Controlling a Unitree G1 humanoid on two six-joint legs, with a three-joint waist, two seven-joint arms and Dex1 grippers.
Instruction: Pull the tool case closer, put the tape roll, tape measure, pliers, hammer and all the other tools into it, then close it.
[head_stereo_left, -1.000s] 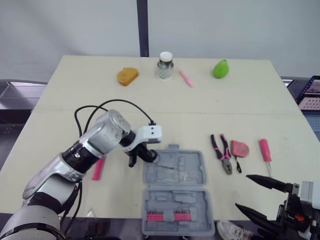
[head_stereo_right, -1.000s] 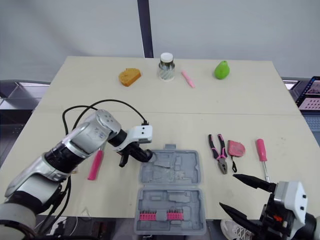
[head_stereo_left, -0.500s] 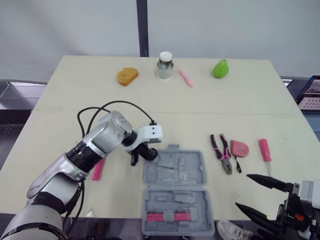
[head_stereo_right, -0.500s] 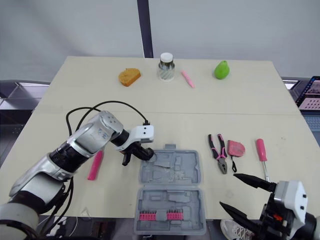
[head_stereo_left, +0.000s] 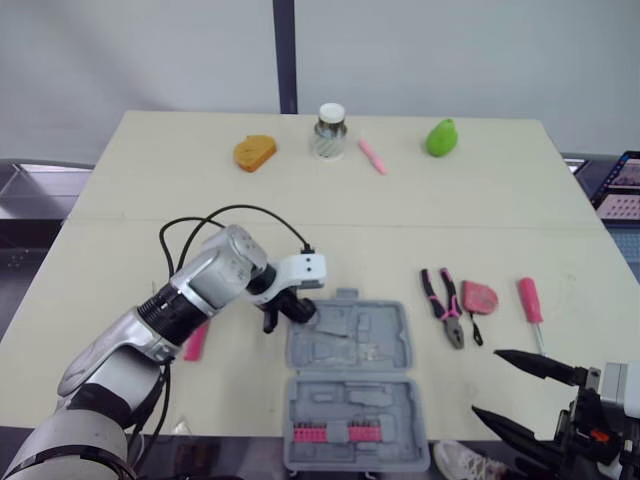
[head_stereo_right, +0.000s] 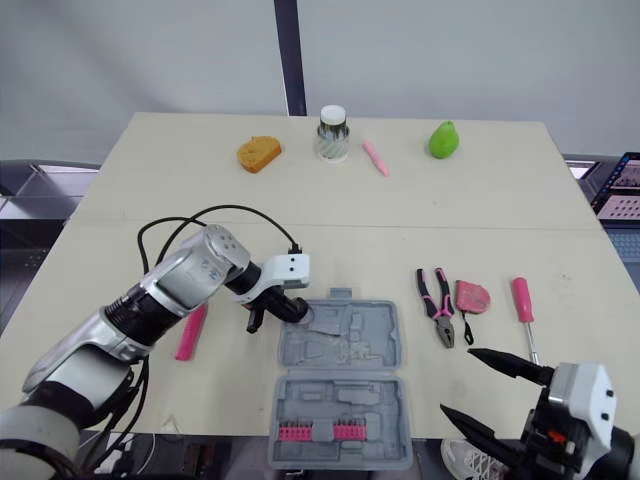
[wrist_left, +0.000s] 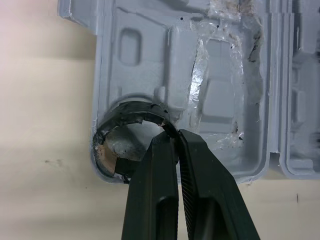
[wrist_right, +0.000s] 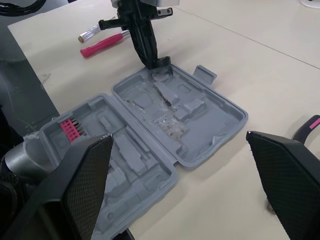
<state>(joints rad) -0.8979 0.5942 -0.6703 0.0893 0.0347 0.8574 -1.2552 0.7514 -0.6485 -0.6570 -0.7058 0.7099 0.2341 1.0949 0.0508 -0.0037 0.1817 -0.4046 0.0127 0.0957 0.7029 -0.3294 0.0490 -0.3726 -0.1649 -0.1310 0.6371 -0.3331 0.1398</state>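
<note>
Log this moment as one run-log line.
left gripper: shut on tape roll rim, roll in tool case corner recess | right gripper: open, apart from tools | pliers, screwdriver: on table

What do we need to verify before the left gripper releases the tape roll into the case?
1. Lid: the tool case is open, both halves flat on the table: ok.
2. Grip: the left gripper is shut on the rim of the tape roll: ok.
3. Placement: the roll is over the round recess at the case's corner: ok. Fully seated: cannot tell.
4. Other arm: the right gripper is open and apart from the case: ok.
5. Other tools packed: not ok. The pliers, tape measure and pink screwdriver lie on the table to the case's right.
</note>
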